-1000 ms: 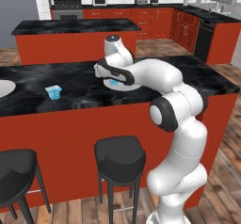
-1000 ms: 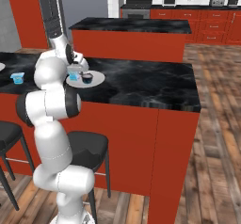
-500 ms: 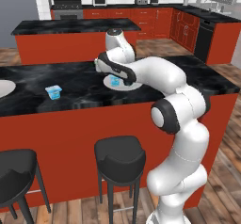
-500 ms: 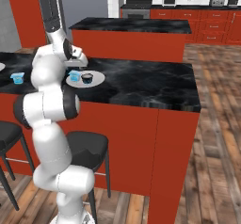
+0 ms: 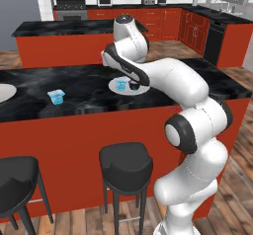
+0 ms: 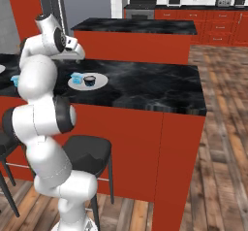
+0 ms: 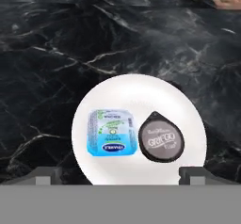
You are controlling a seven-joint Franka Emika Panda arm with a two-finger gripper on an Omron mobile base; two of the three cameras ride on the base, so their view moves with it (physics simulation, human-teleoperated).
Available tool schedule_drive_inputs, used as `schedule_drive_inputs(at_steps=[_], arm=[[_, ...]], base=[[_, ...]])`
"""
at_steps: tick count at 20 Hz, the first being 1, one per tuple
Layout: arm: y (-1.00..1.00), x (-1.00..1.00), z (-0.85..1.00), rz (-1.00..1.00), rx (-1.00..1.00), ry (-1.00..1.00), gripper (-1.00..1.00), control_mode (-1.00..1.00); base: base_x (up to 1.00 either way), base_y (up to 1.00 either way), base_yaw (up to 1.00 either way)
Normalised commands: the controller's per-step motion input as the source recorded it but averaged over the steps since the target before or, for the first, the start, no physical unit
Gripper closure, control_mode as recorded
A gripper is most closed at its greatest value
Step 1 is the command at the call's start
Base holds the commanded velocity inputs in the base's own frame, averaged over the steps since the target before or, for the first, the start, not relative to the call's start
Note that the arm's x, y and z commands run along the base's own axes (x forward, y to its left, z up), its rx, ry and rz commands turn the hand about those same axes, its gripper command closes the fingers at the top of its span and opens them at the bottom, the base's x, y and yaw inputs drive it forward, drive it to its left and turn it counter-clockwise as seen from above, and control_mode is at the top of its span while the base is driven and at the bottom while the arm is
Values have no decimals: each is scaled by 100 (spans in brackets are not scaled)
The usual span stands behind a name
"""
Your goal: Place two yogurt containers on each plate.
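Hand view, centre-low: white round plate (image 7: 141,89), flat on black marble. On it, side by side, apart: square light-blue yogurt tub (image 7: 109,132) at left, dark round-lidded tub (image 7: 160,137) at right, both upright. Left base view, left-centre: another blue tub (image 5: 57,97); second plate (image 5: 4,92) at left edge.

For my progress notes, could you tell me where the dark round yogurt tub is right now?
The dark round tub sits on the white plate on the black counter, beside the light blue tub.

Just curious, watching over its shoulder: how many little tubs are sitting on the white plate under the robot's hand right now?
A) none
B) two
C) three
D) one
B: the hand view shows a square light-blue tub and a rounder dark-lidded one side by side on the plate.
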Motion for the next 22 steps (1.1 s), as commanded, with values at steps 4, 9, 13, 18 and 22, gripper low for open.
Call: schedule_drive_inputs(at_steps=[4, 9, 13, 18, 22], arm=[[-71, -100, -19, 0, 7, -12, -100, -100], [-83, -100, -38, 0, 14, -14, -100, -100], [-16, -100, 59, 0, 11, -12, -100, -100], [0, -99, 51, 0, 0, -14, -100, -100], [0, -56, 54, 0, 0, -3, -100, -100]], base=[[0, 0, 0], [0, 0, 0], [0, 0, 0], [0, 0, 0], [0, 0, 0]])
